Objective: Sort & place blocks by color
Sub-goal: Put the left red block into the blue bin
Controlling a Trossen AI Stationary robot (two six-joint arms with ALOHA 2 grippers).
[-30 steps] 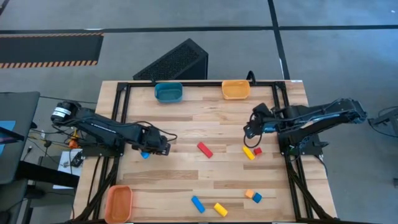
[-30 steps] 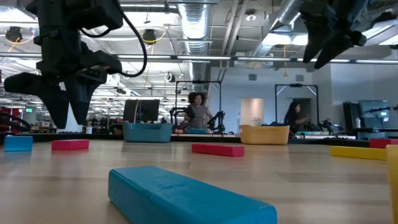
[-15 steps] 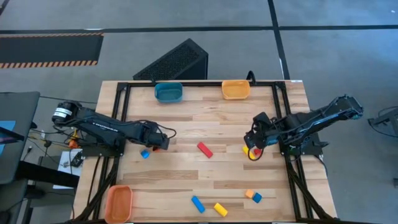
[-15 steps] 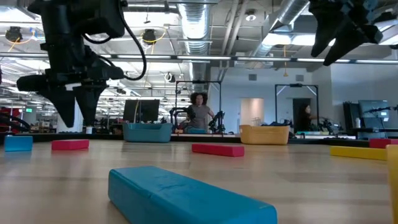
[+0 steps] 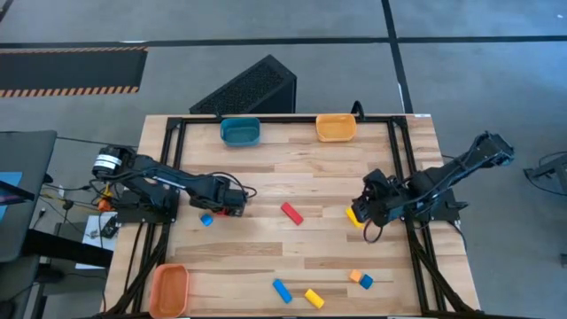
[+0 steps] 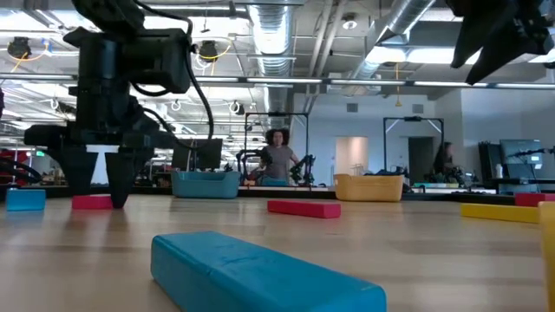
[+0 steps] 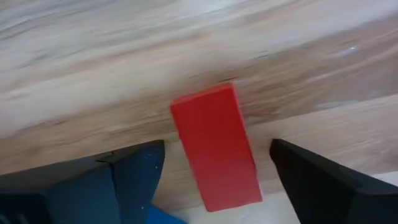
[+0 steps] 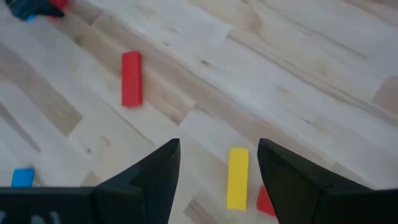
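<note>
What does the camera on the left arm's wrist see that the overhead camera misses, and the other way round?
Only the wrist view shows the red bar lying flat on the wood between the left gripper's open fingers. Only the overhead view shows the blue bin, the two orange bins, most other blocks such as the middle red bar, and the right gripper above a yellow bar. Both show the wooden table and the left gripper.

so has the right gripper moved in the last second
Yes. In the high view the right gripper has come down the picture, away from the orange bin, and now sits over the yellow bar, jaws open.
</note>
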